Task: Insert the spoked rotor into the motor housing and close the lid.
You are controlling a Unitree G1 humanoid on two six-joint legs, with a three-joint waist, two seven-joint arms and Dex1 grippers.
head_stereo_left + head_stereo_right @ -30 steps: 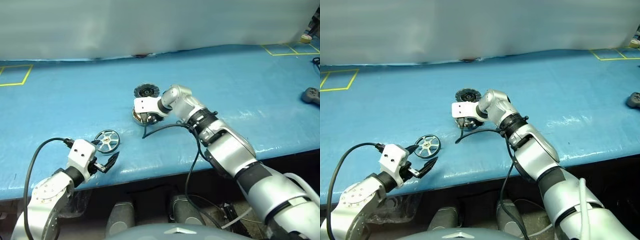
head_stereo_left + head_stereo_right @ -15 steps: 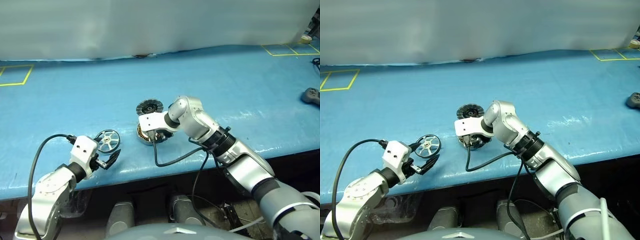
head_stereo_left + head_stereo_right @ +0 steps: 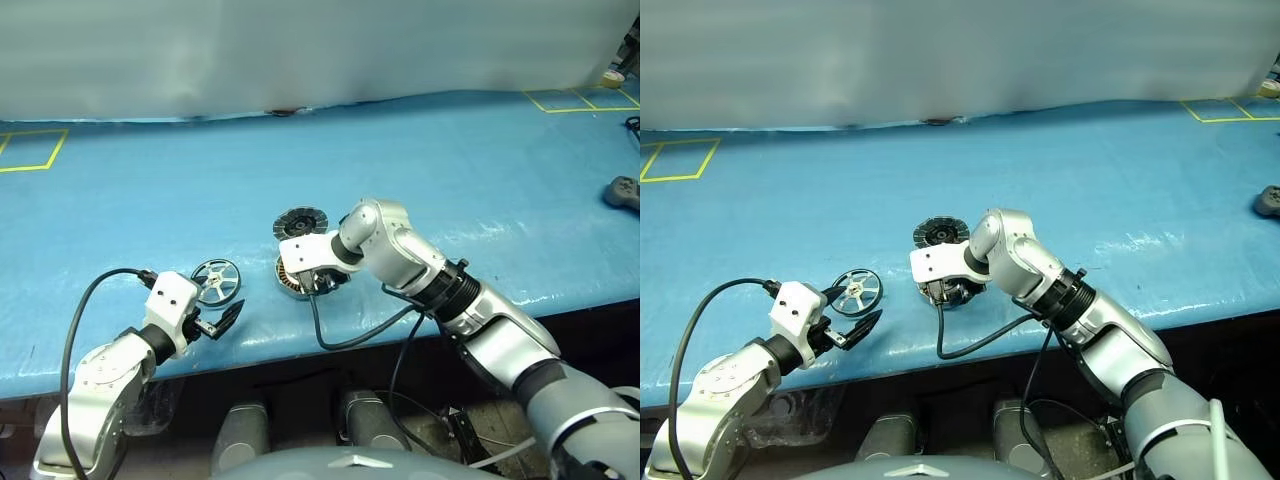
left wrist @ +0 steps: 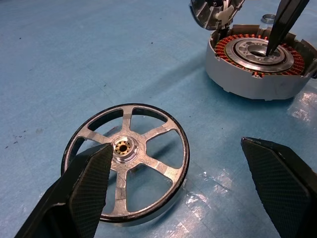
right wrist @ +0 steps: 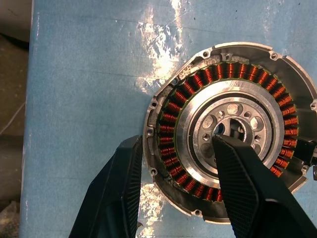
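On blue table (image 3: 480,170): motor housing (image 3: 297,281) near front edge, windings up, lid (image 3: 300,221) just behind it, spoked rotor (image 3: 216,281) flat to its left. Right pincer (image 5: 178,191) straddling housing wall, one finger outside, one at central hub, pinching housing rim. Left pincer (image 4: 183,191) spread wide beside rotor, empty.

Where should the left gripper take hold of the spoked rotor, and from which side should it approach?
Probably by the rim: the spoked rotor lies flat on the blue table, hub up, so come from above, one finger outside the rim and one through a gap between spokes. The open left gripper is just beside it.
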